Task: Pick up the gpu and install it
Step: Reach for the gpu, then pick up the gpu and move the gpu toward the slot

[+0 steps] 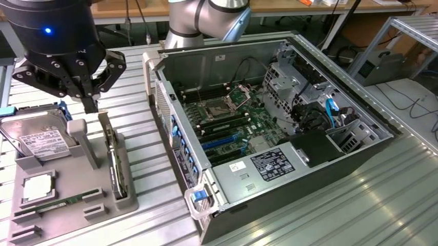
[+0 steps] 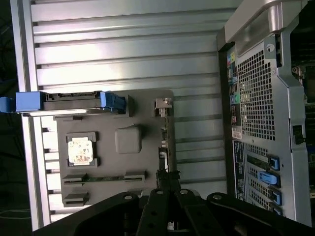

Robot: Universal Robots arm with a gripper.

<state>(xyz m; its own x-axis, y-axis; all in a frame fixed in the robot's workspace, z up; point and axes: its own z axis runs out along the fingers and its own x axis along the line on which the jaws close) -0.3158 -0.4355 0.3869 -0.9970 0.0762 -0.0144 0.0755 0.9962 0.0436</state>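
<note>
My pincer (image 1: 90, 104) is closed with nothing in it, just above the gpu (image 1: 114, 156). Gpu stands on edge in the grey holder (image 1: 126, 205) beside the open computer case (image 1: 205, 61). Not picked, not installed.

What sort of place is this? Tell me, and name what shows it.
Probably a robotics lab set up for PC assembly: an open computer case on a slatted aluminium table, a grey tray of loose components beside it, and workbenches behind.
</note>
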